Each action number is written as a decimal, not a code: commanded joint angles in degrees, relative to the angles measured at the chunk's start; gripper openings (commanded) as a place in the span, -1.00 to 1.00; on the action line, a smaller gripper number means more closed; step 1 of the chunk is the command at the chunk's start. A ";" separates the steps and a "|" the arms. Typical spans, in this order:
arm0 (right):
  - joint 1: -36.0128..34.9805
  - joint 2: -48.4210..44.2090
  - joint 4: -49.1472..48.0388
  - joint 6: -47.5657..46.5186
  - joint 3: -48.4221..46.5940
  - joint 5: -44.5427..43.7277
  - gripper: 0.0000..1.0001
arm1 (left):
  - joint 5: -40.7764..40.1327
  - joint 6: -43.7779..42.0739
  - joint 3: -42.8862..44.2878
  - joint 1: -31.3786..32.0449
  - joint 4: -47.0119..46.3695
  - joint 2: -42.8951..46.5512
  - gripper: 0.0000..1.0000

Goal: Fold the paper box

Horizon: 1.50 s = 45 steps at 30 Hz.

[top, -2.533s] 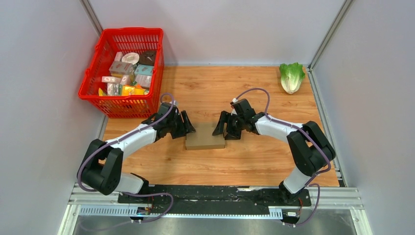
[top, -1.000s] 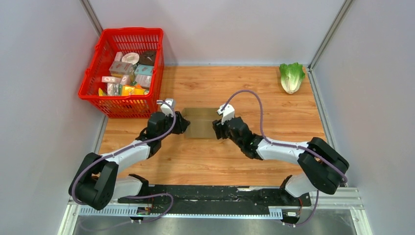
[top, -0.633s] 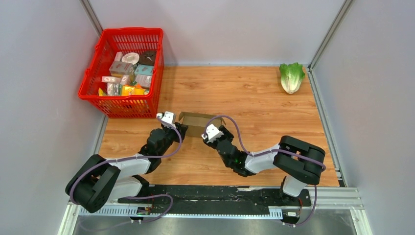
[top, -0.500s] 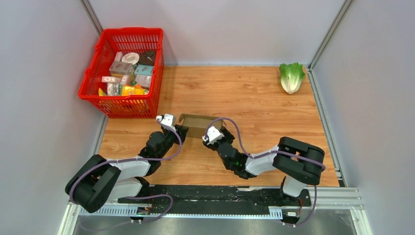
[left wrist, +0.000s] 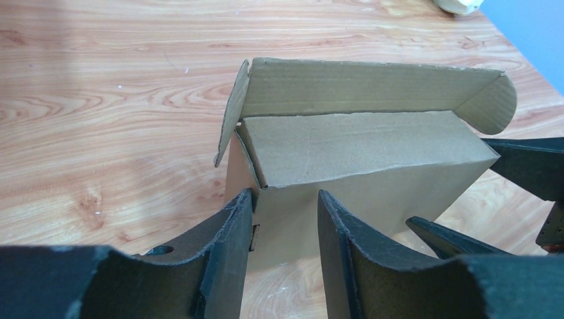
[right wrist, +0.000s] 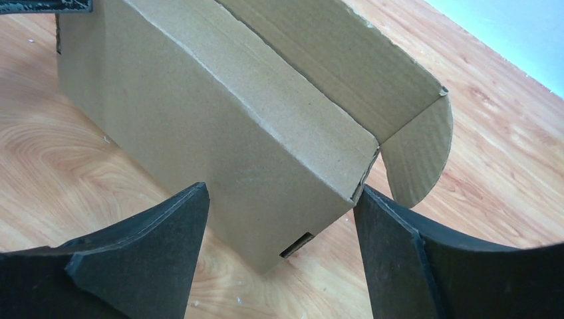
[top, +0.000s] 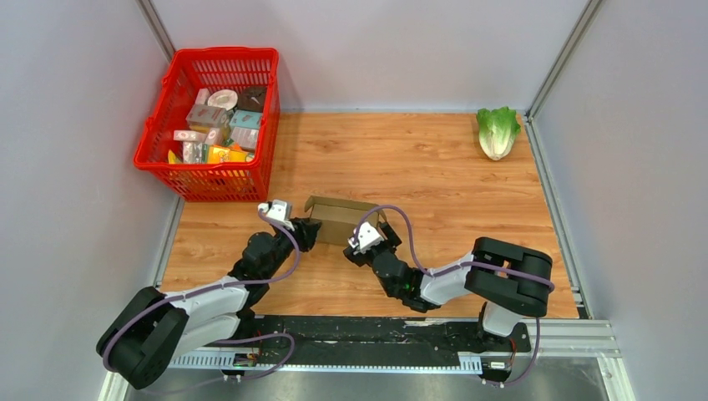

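Observation:
The paper box (top: 342,219) is plain brown cardboard and stands on the wooden table with its lid flap (left wrist: 362,83) raised at the back and rounded side tabs sticking out. My left gripper (top: 305,233) is low at the box's near left corner. In the left wrist view my left gripper (left wrist: 282,222) is open, its tips just short of the front wall (left wrist: 372,199). My right gripper (top: 365,243) sits at the near right corner. In the right wrist view my right gripper (right wrist: 279,206) is open wide and the box (right wrist: 219,126) has its corner between the tips, ungripped.
A red basket (top: 167,159) full of small printed packages stands at the back left. A lettuce (top: 498,131) lies at the back right corner. Grey walls close in the table on three sides. The arm bases sit along the near edge.
Both arms have risen a little. The box stayed about where it was and now rests on the table with its lid flap up. The right jaw has widened and the left has narrowed.

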<state>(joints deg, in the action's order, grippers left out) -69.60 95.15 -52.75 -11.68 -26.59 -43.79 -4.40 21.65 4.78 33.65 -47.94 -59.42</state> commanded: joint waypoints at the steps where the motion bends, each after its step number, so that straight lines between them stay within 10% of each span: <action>1: -0.97 -1.47 -2.88 5.09 0.31 0.90 0.63 | 2.91 1.64 -0.91 0.72 -0.31 1.50 -0.05; 23: -7.30 4.77 -2.71 10.10 0.66 -5.95 0.72 | -0.61 8.40 -12.07 3.00 -0.40 8.95 -0.11; 34: -8.53 0.83 -1.66 11.24 1.72 -10.09 0.96 | -4.90 14.29 -11.02 3.27 20.14 18.27 0.10; 45: -8.18 -11.73 18.71 22.56 1.72 -9.91 1.00 | -9.14 25.28 -4.95 3.27 59.79 44.28 0.20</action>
<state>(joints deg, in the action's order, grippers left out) -77.76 89.49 -43.99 2.15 -25.02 -52.29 -12.71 41.87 3.01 36.69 -3.92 -21.45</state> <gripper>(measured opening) 0.998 0.600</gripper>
